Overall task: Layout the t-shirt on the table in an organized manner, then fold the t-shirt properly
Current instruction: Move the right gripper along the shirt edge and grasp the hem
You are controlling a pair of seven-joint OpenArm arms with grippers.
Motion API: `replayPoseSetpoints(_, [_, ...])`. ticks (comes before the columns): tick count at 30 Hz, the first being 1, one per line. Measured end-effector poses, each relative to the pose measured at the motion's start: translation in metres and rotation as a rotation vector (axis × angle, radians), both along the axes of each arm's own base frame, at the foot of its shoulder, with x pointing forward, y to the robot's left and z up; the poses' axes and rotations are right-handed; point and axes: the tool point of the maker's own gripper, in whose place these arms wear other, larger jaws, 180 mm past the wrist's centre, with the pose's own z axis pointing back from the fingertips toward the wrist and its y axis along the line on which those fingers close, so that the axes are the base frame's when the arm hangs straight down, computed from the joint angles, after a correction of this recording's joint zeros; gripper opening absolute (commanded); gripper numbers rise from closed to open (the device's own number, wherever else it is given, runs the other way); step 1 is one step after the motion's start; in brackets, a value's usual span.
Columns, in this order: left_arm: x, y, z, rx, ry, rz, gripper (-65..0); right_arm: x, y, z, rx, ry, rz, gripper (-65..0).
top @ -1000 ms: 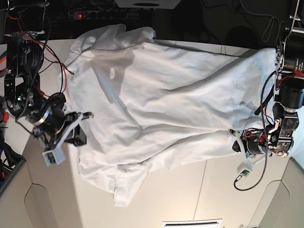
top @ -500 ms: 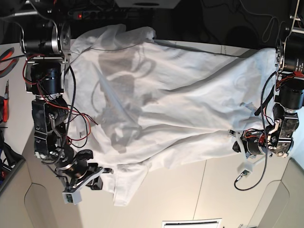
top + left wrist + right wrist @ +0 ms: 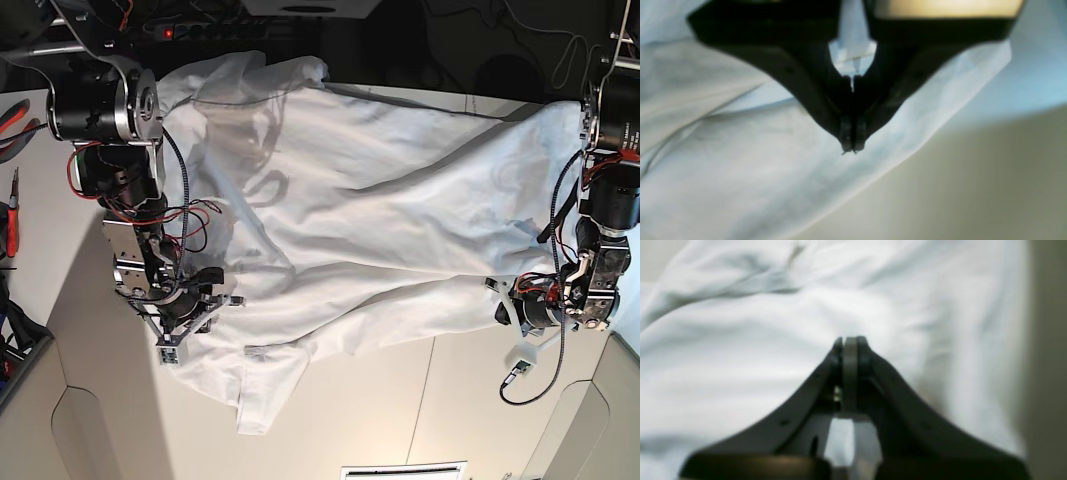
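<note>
Pincers first: the left gripper [image 3: 852, 148] is seen with its black jaws pressed together at the tips, and whether any cloth is caught between them cannot be told from the blurred left wrist view. Beneath and behind it, white fabric of the t-shirt [image 3: 370, 220] is spread, with a hem edge running diagonally and bare table [image 3: 973, 186] shown beyond it. The right gripper [image 3: 849, 341] is likewise closed, tips together over wrinkled white cloth, with no fold visibly pinched. In the base view the left gripper [image 3: 497, 298] is found at the shirt's edge on the picture's right, and the right gripper [image 3: 222, 300] sits on the fabric at the picture's left. The shirt is draped broadly across the table [image 3: 400, 410], rumpled, one sleeve lying toward the lower middle.
</note>
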Motion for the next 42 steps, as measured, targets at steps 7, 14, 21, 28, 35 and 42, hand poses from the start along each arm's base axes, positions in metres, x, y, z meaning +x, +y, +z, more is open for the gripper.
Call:
replayPoseSetpoints(7, [-0.006,-0.004,-0.003,-0.078,0.054,0.072,-65.0,-0.001,-0.057,0.0,-0.138,0.006,-0.135,-65.0])
replayPoseSetpoints(14, [-0.013,-0.01,-0.007,-0.099,0.084,0.049,-65.0,-0.005,-0.093,0.003,-0.23,0.012,-0.199,-65.0])
replayPoseSetpoints(21, [-0.016,-0.033,-0.018,-0.148,0.064,0.031,-65.0,-0.005,-0.096,0.003,-0.235,0.012,-0.202,-65.0])
replayPoseSetpoints(28, [-0.012,-0.052,-0.021,-0.118,0.045,-0.021,-65.0,-0.005,-0.095,0.003,-0.234,0.013,-0.2,-65.0])
replayPoseSetpoints(35, [-0.004,-0.023,-0.028,0.072,-0.044,0.041,-65.0,-0.009,-0.097,0.0,-0.237,0.034,-0.201,-65.0])
replayPoseSetpoints(42, [0.007,-0.004,-0.032,0.124,-0.212,0.062,-65.0,-0.009,-0.096,-0.001,-0.235,0.036,-0.197,-65.0])
